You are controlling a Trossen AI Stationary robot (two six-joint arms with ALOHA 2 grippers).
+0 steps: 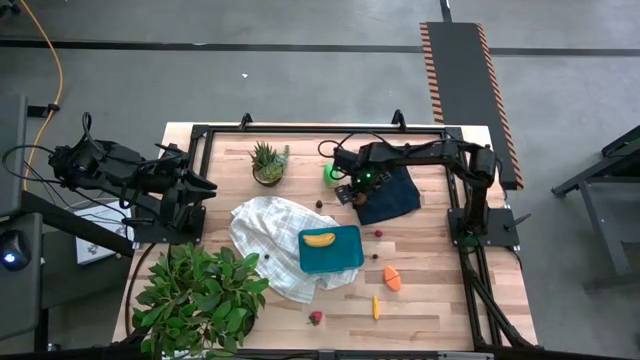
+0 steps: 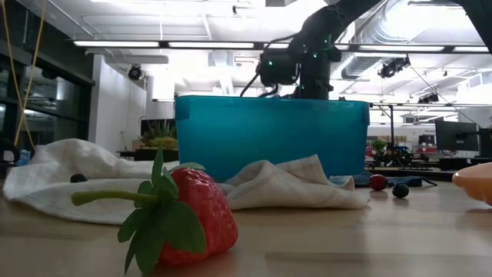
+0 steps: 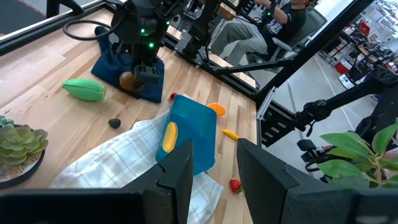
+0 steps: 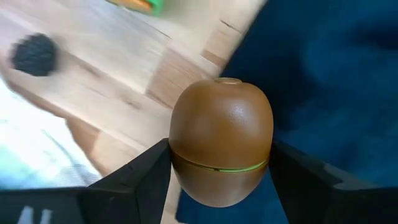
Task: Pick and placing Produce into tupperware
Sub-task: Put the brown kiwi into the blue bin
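Beside navy cloth [image 4: 336, 81], 1 dark berry [image 4: 34, 54]

Overhead view straight down on table [image 1: 430, 300], low view level behind strawberry [image 2: 192, 211], only left wrist view showing tupperware [image 3: 189, 134].

You are seeing the banana [image 1: 319, 238] lying on the box [image 1: 331, 255], which is sitting partly on the towel [image 1: 262, 228]. The round fruit [image 4: 221, 150] is sitting between the right gripper [image 1: 346, 192] fingers at the dark cloth's [image 1: 393, 198] edge, behind the box.
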